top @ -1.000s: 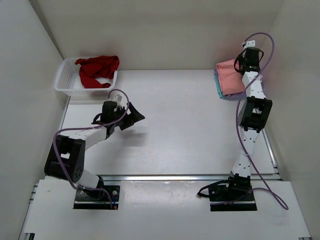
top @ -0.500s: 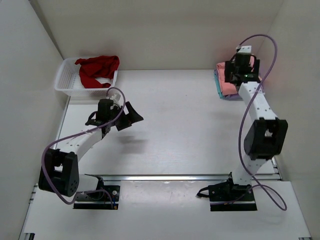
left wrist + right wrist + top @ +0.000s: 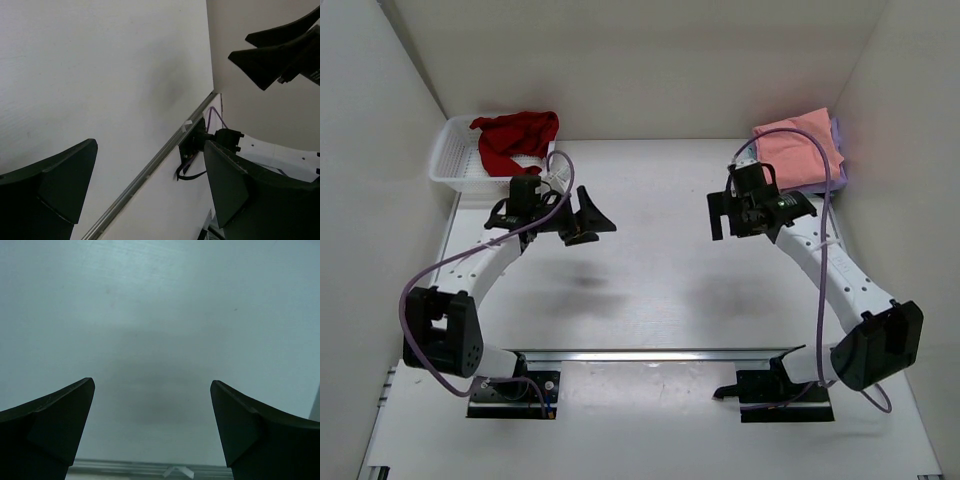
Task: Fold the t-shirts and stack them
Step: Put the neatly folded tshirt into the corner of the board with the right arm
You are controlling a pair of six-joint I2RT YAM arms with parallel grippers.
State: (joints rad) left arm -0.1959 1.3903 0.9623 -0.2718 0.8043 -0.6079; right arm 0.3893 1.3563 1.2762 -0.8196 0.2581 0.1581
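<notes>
Hovering over the counter [image 3: 660, 280] with left end effector [image 3: 590, 220] and right end effector [image 3: 721, 212] both spread wide, holding nothing. Further back: dark red t-shirt [image 3: 515, 138] slumped over basket [image 3: 445, 165] far left, looks soft and floppy, probably best pinched at the shoulders. Salmon-pink t-shirt [image 3: 798, 152] folded far right.

White links and black joint housings on left arm [image 3: 483, 272] and right arm [image 3: 835, 275]. Lavender cables [image 3: 819, 320] looped alongside. Left gripper [image 3: 150, 144], right gripper [image 3: 152, 381]: matte black wedge fingers. Black base plates [image 3: 515, 393] just below the rail [image 3: 650, 354].
</notes>
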